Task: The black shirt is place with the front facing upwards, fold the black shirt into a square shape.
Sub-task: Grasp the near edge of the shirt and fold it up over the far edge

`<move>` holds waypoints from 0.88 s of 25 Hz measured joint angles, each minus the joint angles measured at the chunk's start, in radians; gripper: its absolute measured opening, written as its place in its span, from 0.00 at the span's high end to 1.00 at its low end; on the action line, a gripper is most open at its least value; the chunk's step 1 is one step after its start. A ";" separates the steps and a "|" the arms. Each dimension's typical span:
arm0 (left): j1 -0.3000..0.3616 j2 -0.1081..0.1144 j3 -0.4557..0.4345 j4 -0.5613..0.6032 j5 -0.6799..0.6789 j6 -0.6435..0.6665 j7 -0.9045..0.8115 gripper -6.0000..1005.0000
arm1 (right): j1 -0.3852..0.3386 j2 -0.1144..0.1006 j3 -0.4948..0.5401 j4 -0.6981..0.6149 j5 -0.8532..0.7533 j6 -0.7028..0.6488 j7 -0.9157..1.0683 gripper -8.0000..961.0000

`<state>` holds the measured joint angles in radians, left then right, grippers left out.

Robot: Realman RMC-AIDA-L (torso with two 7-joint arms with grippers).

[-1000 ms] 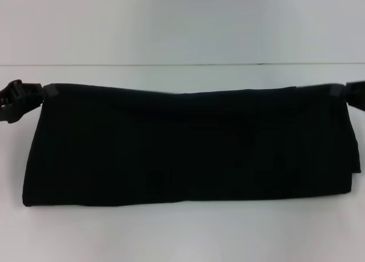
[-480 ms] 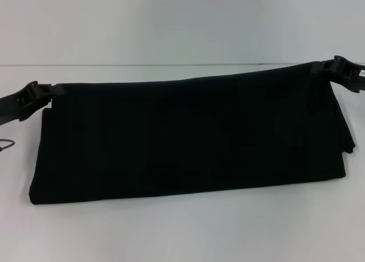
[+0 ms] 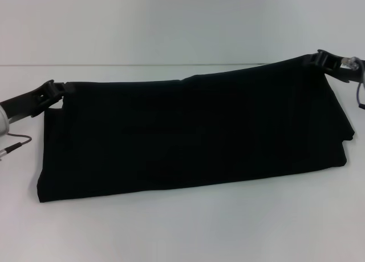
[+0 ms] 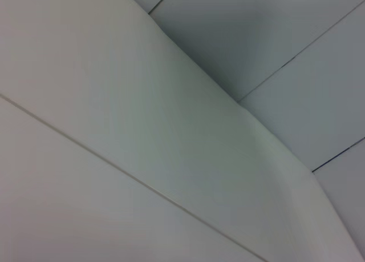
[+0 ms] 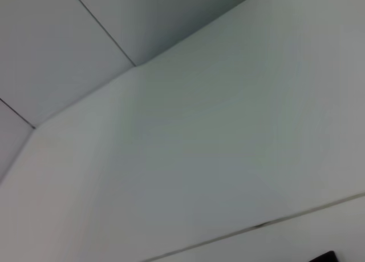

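Observation:
The black shirt point(image 3: 188, 133) hangs as a wide folded band above the white table point(image 3: 182, 233), stretched between my two grippers in the head view. No lettering or label shows on it. My left gripper point(image 3: 59, 89) is shut on the shirt's upper left corner. My right gripper point(image 3: 317, 60) is shut on the upper right corner and holds it farther back, so the top edge slants away to the right. The shirt's lower edge rests near the table. Both wrist views show pale walls and ceiling panels, with only a bit of something black at the bottom edge of the right one.
The white table runs back to a pale wall point(image 3: 182, 22). A thin cable point(image 3: 17, 143) hangs below my left arm at the left edge. A cable loop point(image 3: 359, 93) shows beside my right arm.
The left gripper has carried its corner a little to the right, and the right gripper has carried its corner away and slightly left. The right corner moved farther back than the left one, tilting the top edge. The left arm came further into view.

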<state>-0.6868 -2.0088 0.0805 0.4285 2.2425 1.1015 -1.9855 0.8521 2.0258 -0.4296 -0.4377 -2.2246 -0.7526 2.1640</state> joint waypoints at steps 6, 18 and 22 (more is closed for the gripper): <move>-0.019 -0.029 -0.002 -0.007 -0.022 -0.098 0.012 0.95 | 0.020 0.037 -0.033 0.001 0.031 0.117 -0.123 0.93; -0.024 -0.073 -0.001 -0.017 -0.144 -0.180 0.089 0.74 | 0.038 0.062 -0.046 0.038 0.184 0.222 -0.341 0.56; -0.019 -0.073 -0.001 -0.017 -0.145 -0.168 0.090 0.63 | 0.035 0.062 -0.067 0.045 0.187 0.225 -0.341 0.47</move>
<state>-0.7055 -2.0815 0.0798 0.4111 2.0974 0.9333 -1.8951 0.8874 2.0876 -0.4969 -0.3925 -2.0377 -0.5279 1.8225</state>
